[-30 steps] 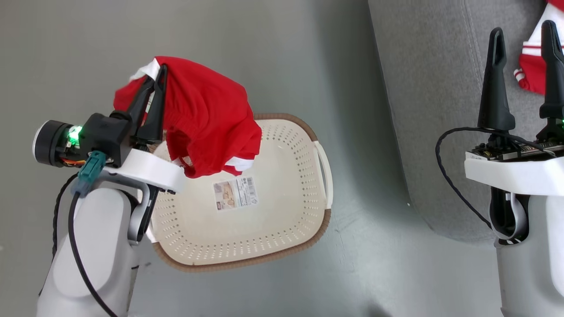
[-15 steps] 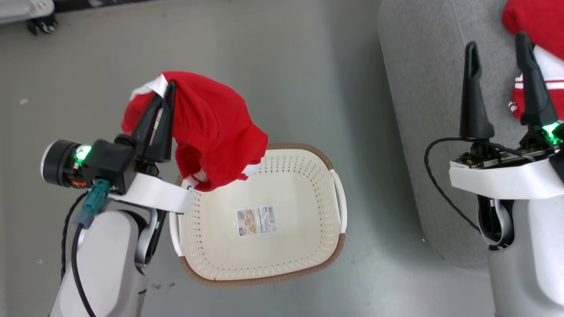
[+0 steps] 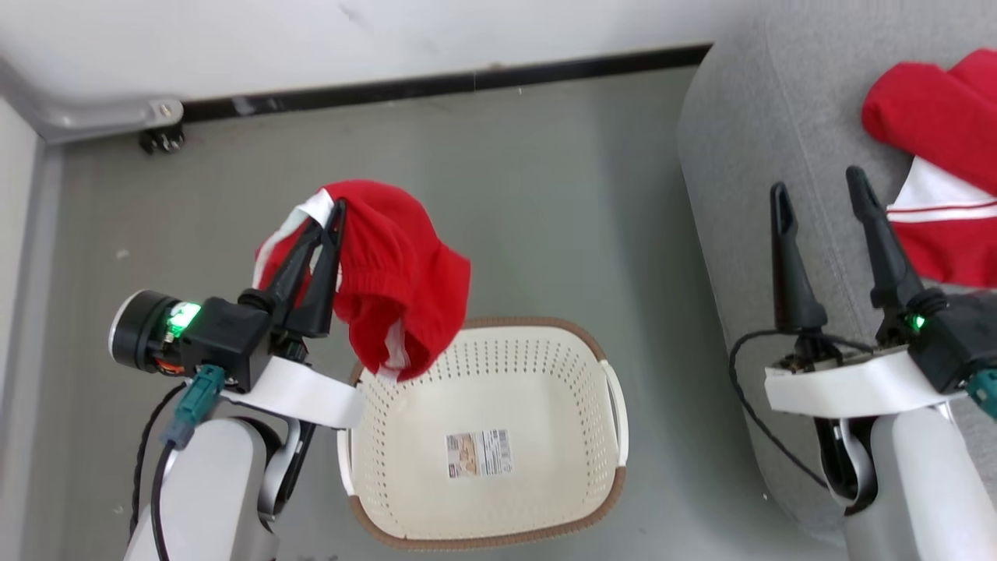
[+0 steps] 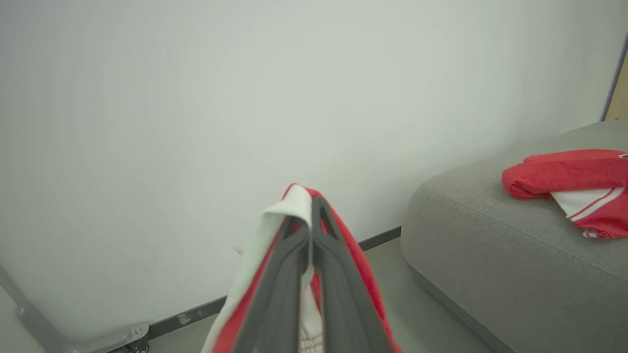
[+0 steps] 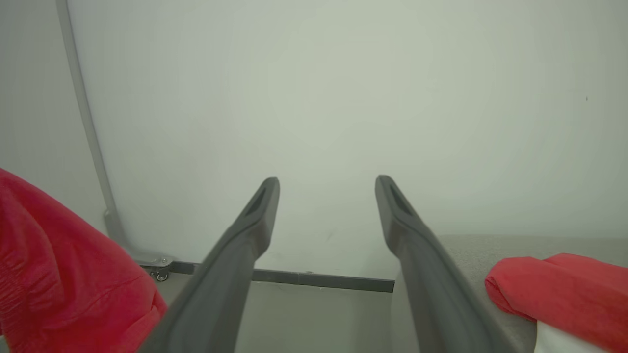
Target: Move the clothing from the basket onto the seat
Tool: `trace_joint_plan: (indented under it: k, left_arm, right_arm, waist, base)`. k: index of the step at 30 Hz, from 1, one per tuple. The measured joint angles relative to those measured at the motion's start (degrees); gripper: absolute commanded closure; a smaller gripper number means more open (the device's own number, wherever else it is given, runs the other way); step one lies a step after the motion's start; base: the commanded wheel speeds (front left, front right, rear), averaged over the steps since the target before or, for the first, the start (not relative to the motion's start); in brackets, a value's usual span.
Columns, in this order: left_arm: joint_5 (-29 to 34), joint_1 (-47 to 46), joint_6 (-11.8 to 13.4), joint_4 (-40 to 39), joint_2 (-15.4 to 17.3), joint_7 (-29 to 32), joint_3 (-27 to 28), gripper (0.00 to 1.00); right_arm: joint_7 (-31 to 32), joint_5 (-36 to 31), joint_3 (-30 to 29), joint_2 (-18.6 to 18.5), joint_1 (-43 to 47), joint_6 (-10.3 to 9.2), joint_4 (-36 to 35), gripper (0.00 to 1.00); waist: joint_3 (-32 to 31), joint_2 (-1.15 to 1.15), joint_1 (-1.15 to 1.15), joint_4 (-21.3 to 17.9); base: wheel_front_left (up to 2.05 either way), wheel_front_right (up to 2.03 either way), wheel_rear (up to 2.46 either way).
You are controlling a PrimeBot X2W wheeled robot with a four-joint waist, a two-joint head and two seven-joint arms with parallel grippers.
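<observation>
The basket (image 3: 545, 374) sits on the floor (image 3: 545, 195) in the middle, w/ the seat (image 3: 748, 156) to its right & the wall (image 3: 389, 31) behind both. A clothing piece (image 3: 405, 280) hangs from the left gripper (image 3: 329, 214), over the basket's back-left edge. A 2nd clothing piece (image 3: 935, 132) lies on the seat, just right of the right gripper (image 3: 815, 179).

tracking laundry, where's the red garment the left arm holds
In the head view's left half, the red garment hangs from the shut left tool over the basket rim.
</observation>
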Motion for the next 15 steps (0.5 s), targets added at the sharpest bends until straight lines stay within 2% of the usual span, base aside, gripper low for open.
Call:
trace_joint_plan:
  k: [15]
  left_arm:
    - [-0.52, 3.14, -2.24, -1.64, 0.18, 0.00, -2.64, 1.00]
  right_arm:
    - [0.01, -1.03, 2.07, 0.02, 6.08, 0.01, 1.88, 0.00]
  waist:
    - [-8.60, 0.00, 0.00, 1.49]
  base:
    - [0.00, 0.00, 0.00]
